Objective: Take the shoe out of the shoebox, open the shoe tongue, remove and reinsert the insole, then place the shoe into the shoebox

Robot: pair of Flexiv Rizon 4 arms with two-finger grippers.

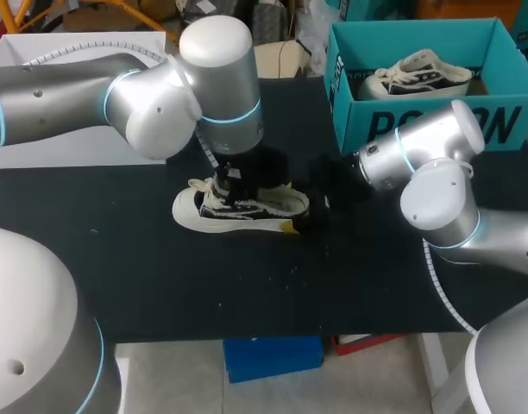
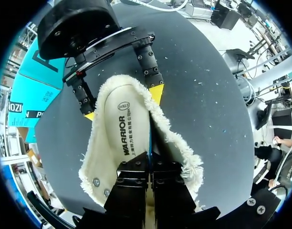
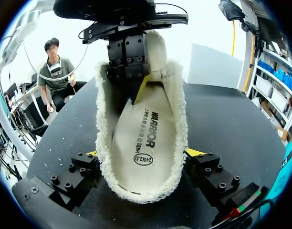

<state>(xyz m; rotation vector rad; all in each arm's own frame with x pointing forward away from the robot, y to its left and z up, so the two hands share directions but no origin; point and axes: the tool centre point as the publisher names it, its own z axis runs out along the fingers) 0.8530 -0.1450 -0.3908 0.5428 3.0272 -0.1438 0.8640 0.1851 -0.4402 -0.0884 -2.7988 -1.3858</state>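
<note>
A cream fleece-lined shoe [image 1: 247,207] lies on its sole on the black table [image 1: 160,285]. My right gripper [image 1: 300,211] spans the heel, one yellow tip on each side of the fleece rim [image 3: 182,109]. In the right wrist view the right gripper [image 3: 143,153] holds the heel. The printed insole [image 3: 141,138] lies inside the shoe. My left gripper [image 1: 223,185] reaches down into the shoe, fingers [image 2: 136,171] shut together. Its tip [image 3: 139,93] pinches the insole's side edge beside the tongue [image 3: 159,47]. I see the insole's edge held between them.
A teal shoebox [image 1: 419,121] stands open at the back right, with a second shoe [image 1: 415,73] inside. A white board [image 1: 40,52] lies at the back left. Bare black table runs along the front edge.
</note>
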